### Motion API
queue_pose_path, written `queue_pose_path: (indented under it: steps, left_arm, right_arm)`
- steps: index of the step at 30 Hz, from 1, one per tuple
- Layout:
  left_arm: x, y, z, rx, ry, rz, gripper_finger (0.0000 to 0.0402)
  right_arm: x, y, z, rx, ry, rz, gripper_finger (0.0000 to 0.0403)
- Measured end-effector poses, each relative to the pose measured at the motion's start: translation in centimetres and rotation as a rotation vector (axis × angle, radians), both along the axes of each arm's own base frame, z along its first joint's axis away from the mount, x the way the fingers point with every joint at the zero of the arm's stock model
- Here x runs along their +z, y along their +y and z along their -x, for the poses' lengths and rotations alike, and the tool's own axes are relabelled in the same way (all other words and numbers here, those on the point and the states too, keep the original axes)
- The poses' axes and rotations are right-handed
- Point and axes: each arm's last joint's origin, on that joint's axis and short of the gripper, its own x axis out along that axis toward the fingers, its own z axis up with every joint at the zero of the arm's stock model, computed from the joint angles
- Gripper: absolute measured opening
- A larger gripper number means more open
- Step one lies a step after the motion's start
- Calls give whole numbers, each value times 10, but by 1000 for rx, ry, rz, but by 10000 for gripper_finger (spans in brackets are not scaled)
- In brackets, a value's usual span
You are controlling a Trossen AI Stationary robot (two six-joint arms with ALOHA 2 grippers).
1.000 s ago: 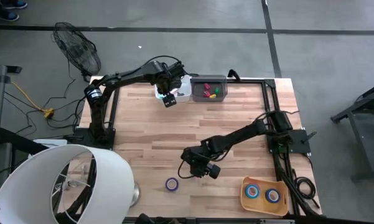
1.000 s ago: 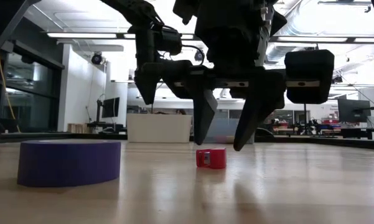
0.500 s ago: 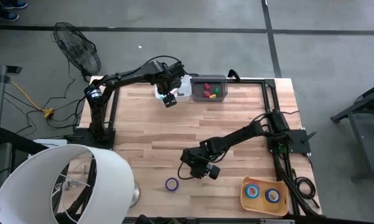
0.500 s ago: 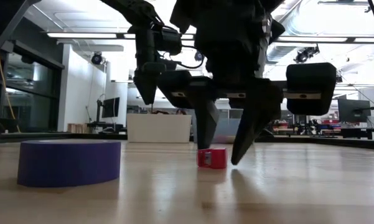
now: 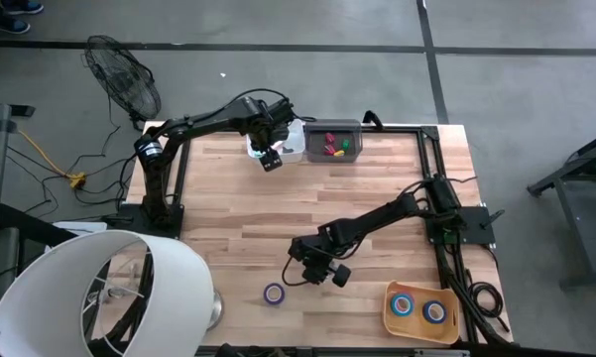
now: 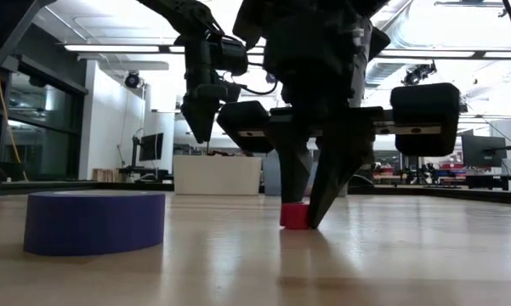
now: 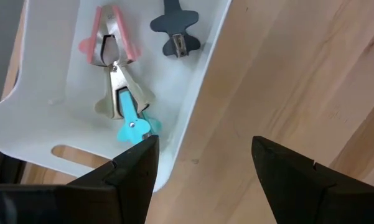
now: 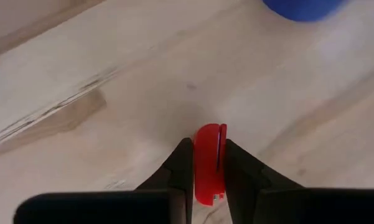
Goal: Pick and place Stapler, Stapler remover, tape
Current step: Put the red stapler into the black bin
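A small red piece (image 8: pixel 206 163) rests on the wooden table; whether it is a stapler or a stapler remover I cannot tell. My right gripper (image 8: pixel 208 149) is shut on it near the table's front middle (image 5: pixel 317 273). A purple tape roll (image 5: pixel 274 293) lies flat just nearer and to the left (image 6: pixel 93 221). My left gripper (image 7: pixel 202 155) hangs open above the edge of a white tray (image 7: pixel 193 106) at the far edge, holding nothing. In the tray lie pink (image 7: pixel 109 43), teal (image 7: pixel 134 124) and dark (image 7: pixel 174 28) stapler removers. My right gripper pinches the red piece's two flat sides (image 8: pixel 205 171) between its two fingers. The fingers (image 6: pixel 332 183) slant down at it from above. The piece's underside (image 6: pixel 294 223) stays on the table.
A clear bin (image 5: pixel 334 142) with red, green and yellow items stands beside the white tray at the far edge. An orange tray (image 5: pixel 419 309) with two tape rolls sits at the near right corner. A white lampshade (image 5: pixel 99 293) overlaps the near left corner.
My right gripper has shut from half open onto the red piece, its fingers closing in from both sides. The piece stays on the table and shows narrower than before in the low view. My left arm has kept still.
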Motion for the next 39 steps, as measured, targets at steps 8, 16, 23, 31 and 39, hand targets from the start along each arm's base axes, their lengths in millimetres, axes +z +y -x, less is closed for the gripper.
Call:
queue_pose_path:
  steps: [8,16,23,31,39]
  left_arm:
    - [0,0,0,15,0,8,250]
    - [0,-1,1,14,6,14,250]
    - [0,0,1,1,7,6,250]
    - [1,2,-3,-13,-16,-42,250]
    - [1,-2,-7,-28,-31,-47,250]
  right_arm:
    - [24,-27,7,-176,51,45,52]
    - [64,-77,19,-348,49,73,53]
    - [96,-127,36,-491,29,66,53]
    - [127,-197,65,-706,-29,57,56]
    - [132,-269,95,-938,-53,73,60]
